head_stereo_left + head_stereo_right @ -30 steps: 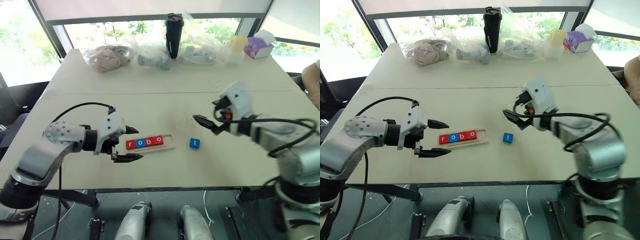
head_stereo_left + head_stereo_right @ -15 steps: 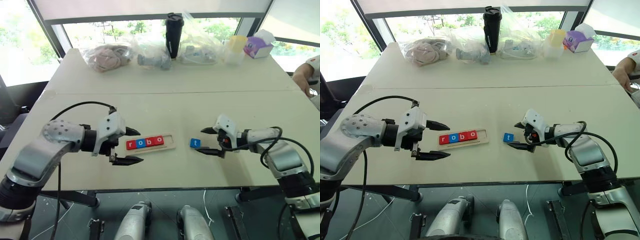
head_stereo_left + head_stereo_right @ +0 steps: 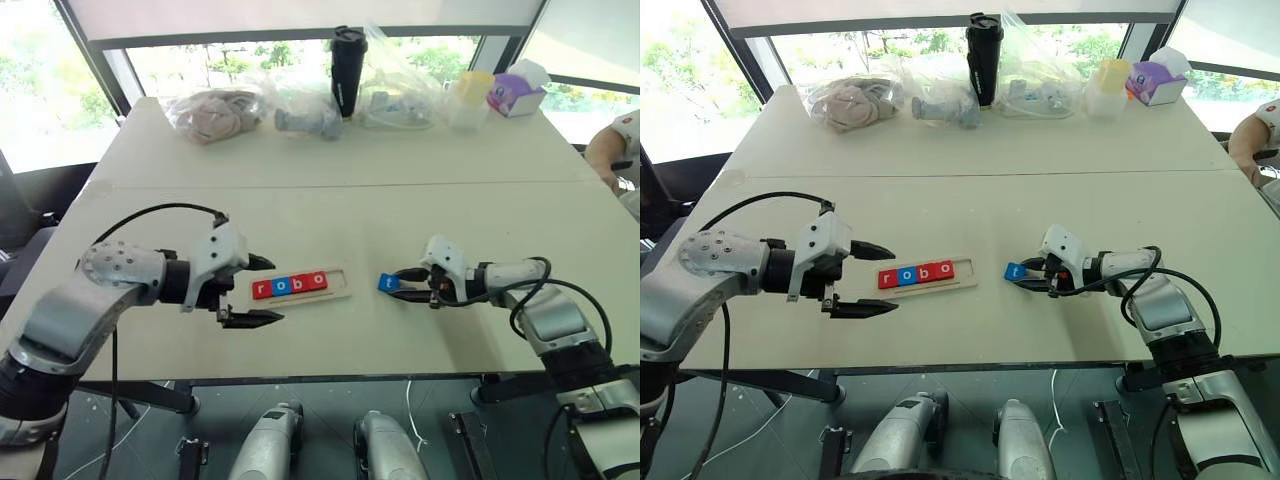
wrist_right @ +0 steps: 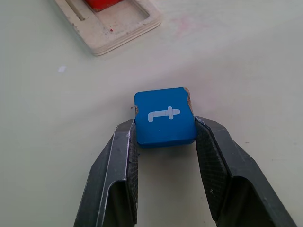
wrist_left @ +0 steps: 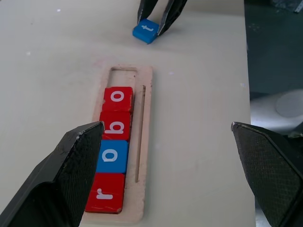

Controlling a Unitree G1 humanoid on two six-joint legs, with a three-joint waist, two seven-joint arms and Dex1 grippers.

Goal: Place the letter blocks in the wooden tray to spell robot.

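The wooden tray lies mid-table and holds a row of letter blocks: red r, blue o, red b and red o. The slot at its right end is empty. Just right of the tray, the blue t block rests on the table. My right gripper is shut on it, with a finger against each side. My left gripper hangs open at the tray's left end and holds nothing.
Along the far side of the table stand plastic bags, a black tumbler, a yellow-lidded container and a purple box. A person's arm shows at the right edge. The table's front edge runs just below both grippers.
My right gripper dropped from above the table to the blue t block, straddled it open, then shut on it. The left gripper and the tray have not moved.
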